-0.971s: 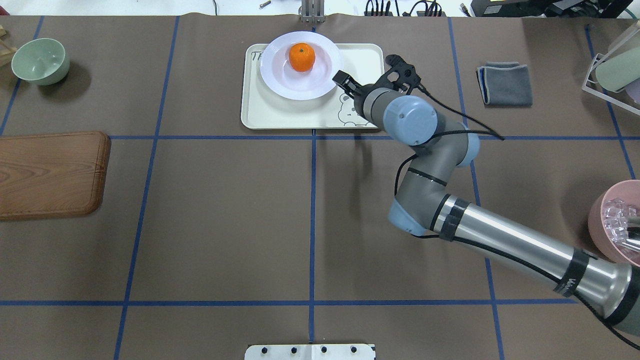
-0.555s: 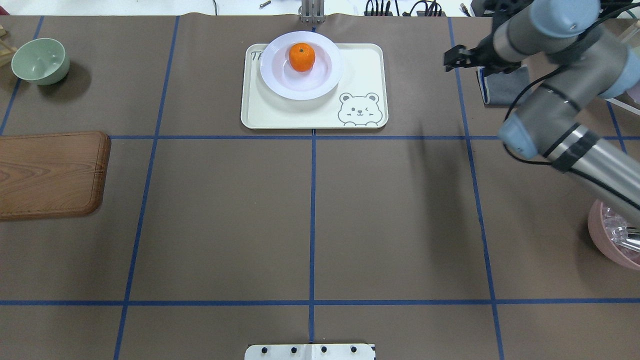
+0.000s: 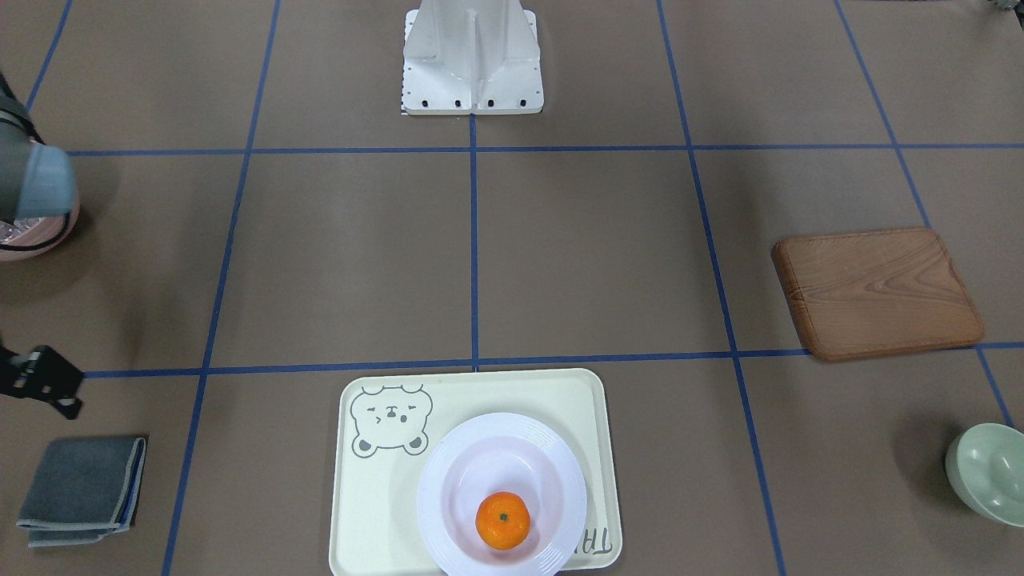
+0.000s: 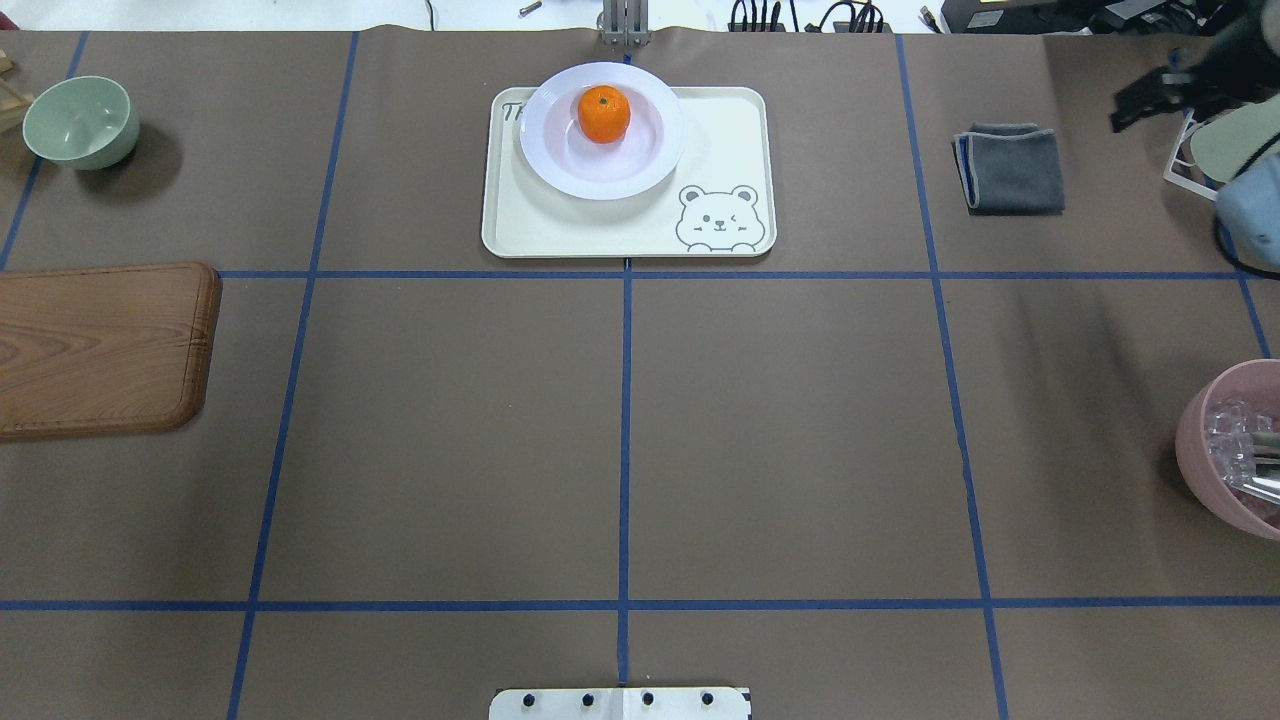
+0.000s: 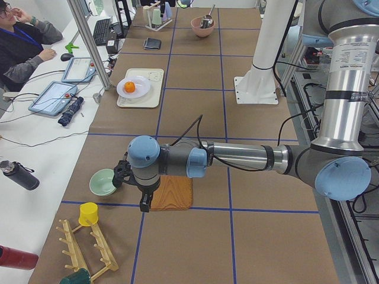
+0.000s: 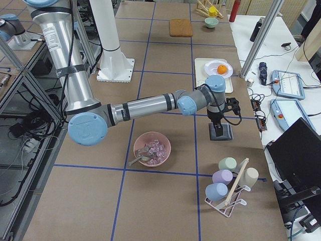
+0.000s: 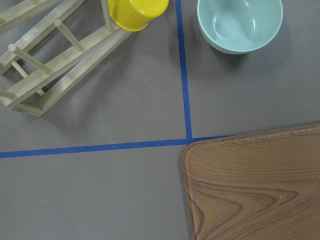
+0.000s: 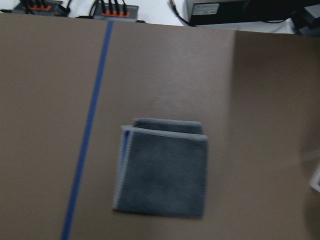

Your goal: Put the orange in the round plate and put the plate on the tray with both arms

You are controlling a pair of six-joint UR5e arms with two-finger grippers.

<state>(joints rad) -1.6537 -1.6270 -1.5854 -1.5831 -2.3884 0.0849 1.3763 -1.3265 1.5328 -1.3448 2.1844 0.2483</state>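
Note:
The orange (image 4: 604, 113) lies in the white round plate (image 4: 560, 170). The plate stands on the far left part of the cream tray (image 4: 620, 230), next to its bear drawing. In the front-facing view I see the same orange (image 3: 502, 520), plate (image 3: 456, 488) and tray (image 3: 376, 496). My right gripper (image 4: 1135, 100) hangs blurred at the table's far right, beyond the grey cloth, well away from the tray. It looks open and holds nothing. My left gripper (image 5: 144, 204) shows only in the left side view, over the wooden board's corner. It is open.
A folded grey cloth (image 4: 1010, 167) lies right of the tray. A pink bowl (image 4: 1225, 450) with ice cubes sits at the right edge, a cup rack (image 6: 228, 188) beyond it. At the left are a green bowl (image 4: 80, 120), a wooden board (image 4: 100, 345) and a wooden rack (image 7: 55, 65) with a yellow cup.
My right arm has swung away from the plate's rim, past the grey cloth, to the table's right edge. The plate, orange and tray have stayed put.

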